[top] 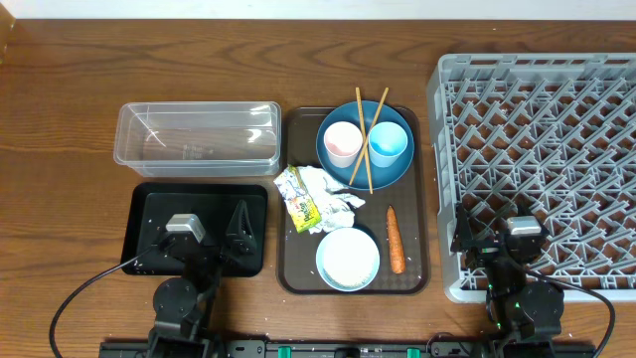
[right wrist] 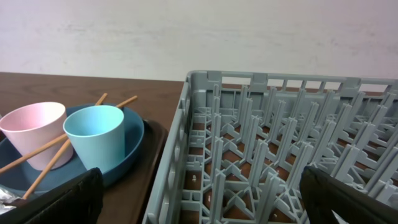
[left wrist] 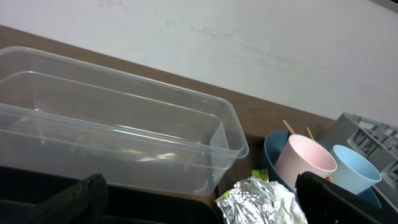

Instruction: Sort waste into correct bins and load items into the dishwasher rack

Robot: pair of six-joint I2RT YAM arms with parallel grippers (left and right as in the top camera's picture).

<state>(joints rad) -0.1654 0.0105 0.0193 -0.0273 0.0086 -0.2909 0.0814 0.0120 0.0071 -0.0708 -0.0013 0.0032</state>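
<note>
On the brown serving tray (top: 294, 278) lie the crumpled white paper with its yellow-green wrapper (top: 316, 199), the orange carrot (top: 396, 240), the white bowl (top: 348, 259) and the blue plate (top: 337, 164). The plate holds the pinkish-white cup (top: 344, 142), the light blue cup (top: 388, 143) and two chopsticks (top: 365, 134). The clear box (top: 197, 134) and black tray (top: 159, 214) sit left. The grey rack (top: 537, 139) sits right. My left gripper (left wrist: 199, 199) is open over the black tray. My right gripper (right wrist: 202, 199) is open over the rack's near left corner.
The wooden table's near edge runs just behind both arm bases. A pale wall (left wrist: 249, 37) stands behind the table. In the left wrist view the paper (left wrist: 261, 202) lies just right of the clear box's (left wrist: 112, 137) corner.
</note>
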